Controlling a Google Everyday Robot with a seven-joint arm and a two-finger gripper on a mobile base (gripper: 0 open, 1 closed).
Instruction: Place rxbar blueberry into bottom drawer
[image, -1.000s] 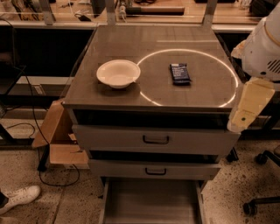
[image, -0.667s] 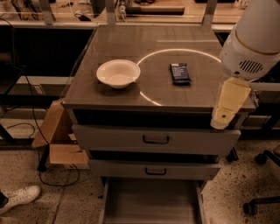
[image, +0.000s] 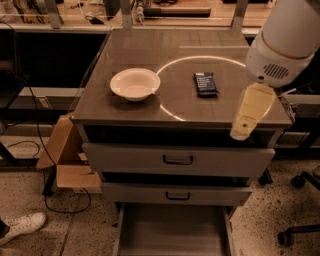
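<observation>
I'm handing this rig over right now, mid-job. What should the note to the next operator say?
Gripper: hangs over the front right edge of the cabinet top, clear of the bar and not touching it.
Rxbar blueberry: lies flat on the cabinet top, to the right of the white bowl and apart from it.
Bottom drawer: pulled out, nothing visible on its floor. The two upper drawers are shut.
Done: drawer is open.
Left: grasp the bar, carry it down, and release it in the bottom drawer.
</observation>
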